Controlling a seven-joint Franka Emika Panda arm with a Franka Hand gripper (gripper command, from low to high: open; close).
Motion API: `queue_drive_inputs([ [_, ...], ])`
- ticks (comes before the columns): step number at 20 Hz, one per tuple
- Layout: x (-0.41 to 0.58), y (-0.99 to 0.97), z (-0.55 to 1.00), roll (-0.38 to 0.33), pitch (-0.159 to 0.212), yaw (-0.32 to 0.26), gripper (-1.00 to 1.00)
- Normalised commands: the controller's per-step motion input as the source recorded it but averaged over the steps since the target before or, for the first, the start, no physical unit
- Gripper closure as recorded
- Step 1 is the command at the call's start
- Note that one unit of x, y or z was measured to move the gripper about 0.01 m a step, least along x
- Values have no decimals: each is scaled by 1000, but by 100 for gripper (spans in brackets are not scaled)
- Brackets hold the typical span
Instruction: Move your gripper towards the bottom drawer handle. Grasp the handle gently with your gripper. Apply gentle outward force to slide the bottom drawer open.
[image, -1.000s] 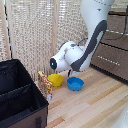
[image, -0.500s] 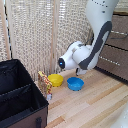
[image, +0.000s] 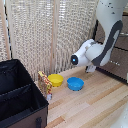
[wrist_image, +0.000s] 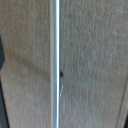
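In the exterior view my gripper (image: 91, 68) is a small dark claw at the end of the glossy white arm (image: 107, 35). It hangs low, close in front of the dark brown dresser at the exterior view's right. The bottom drawer (image: 118, 65) lies just beyond it. I cannot make out the handle there. The wrist view is filled by a brown drawer front (wrist_image: 95, 65) crossed by the thin silver bottom drawer handle (wrist_image: 56, 50), seen very close. No fingertip shows clearly, but the jaws are open.
A big black fabric bin (image: 17, 97) stands at the exterior view's lower left. Beside it on the wooden floor are a yellow snack box (image: 44, 84), a yellow bowl (image: 55, 80) and a blue bowl (image: 75, 83). A woven beige screen (image: 50, 30) stands behind them.
The arm's wrist has swung steadily towards the exterior view's right, nearer the dresser. The bowls, box and bin have not moved.
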Motion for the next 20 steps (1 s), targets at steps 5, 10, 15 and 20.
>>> queue_drive_inputs([
  [5, 134, -158, -95, -125, 37, 56, -100],
  [10, 214, -150, -122, 11, 50, -117, 100],
  [15, 288, -260, -108, -1, 9, -242, 100],
  [20, 86, -162, 0, 6, 0, -25, 100],
])
